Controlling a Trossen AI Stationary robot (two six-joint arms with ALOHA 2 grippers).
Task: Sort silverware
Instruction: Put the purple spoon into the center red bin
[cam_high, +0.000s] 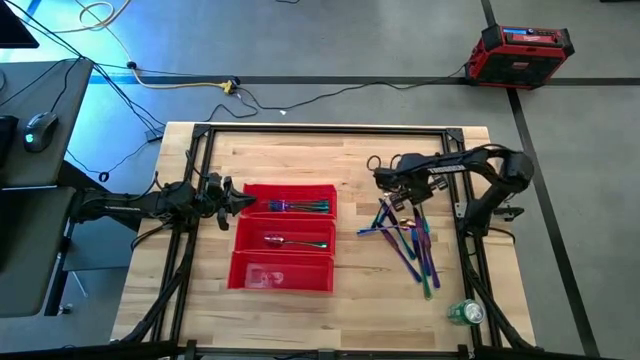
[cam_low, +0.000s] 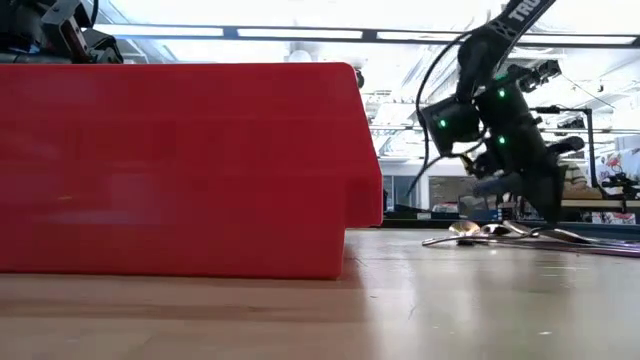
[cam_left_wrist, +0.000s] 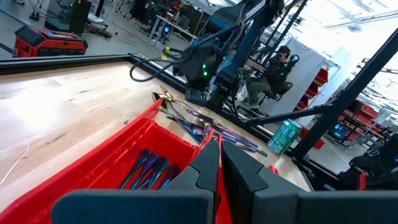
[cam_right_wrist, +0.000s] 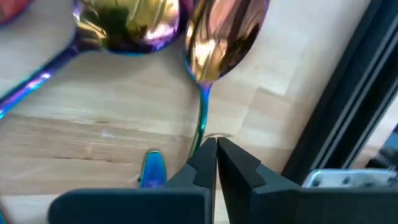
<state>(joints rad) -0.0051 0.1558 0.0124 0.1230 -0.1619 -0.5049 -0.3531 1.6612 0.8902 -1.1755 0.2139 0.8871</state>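
The red three-compartment plastic tray (cam_high: 284, 278) sits on the pale wooden table (cam_high: 300, 310). Its far compartment holds a bunch of iridescent cutlery pieces (cam_high: 300, 206), its middle compartment holds one iridescent spoon (cam_high: 296, 241), and its near compartment shows no cutlery that I can make out. The loose pile of thin iridescent silverware (cam_high: 408, 240) lies on the table well to the right of the tray. The right gripper (cam_high: 393, 196) is down at the pile's far end, its fingers shut and empty just above the thin stem of a gold-bowled iridescent spoon (cam_right_wrist: 219, 37). The left gripper (cam_high: 247, 199) waits at the tray's far-left corner, fingers together and empty. A green drink can (cam_high: 465, 313) stands near the pile.
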